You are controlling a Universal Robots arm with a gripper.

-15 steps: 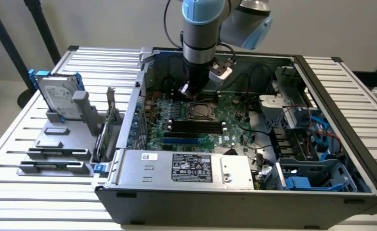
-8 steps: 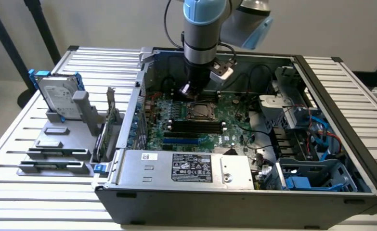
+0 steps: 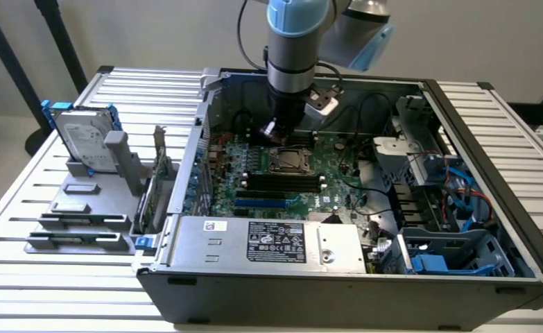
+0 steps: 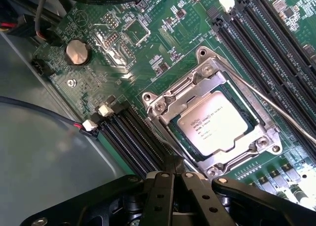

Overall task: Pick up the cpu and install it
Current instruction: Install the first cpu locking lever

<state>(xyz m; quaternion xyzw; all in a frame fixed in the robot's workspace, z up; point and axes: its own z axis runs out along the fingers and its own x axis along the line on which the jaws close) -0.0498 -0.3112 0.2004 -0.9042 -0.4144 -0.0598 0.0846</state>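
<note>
- Exterior view: the arm reaches down into the open computer case [image 3: 475, 229], and the gripper [image 3: 273, 130] hangs at upper centre, just above the motherboard [image 3: 281, 177]. The cpu [image 3: 287, 160] lies in its socket, a little below the gripper in the frame. At the left, a hard drive [image 3: 83, 139] stands upright on a grey stand.
- Wrist view: the cpu [image 4: 216, 123] sits flat inside the metal socket frame [image 4: 207, 83] at centre right. The gripper [image 4: 173, 169], at bottom centre, has its fingers together and holds nothing, tips just beside the socket's corner.
- Judgement: the chip appears placed, so the installing step looks late. Any further move calls for care around the thin retaining lever [image 4: 276, 105].
</note>
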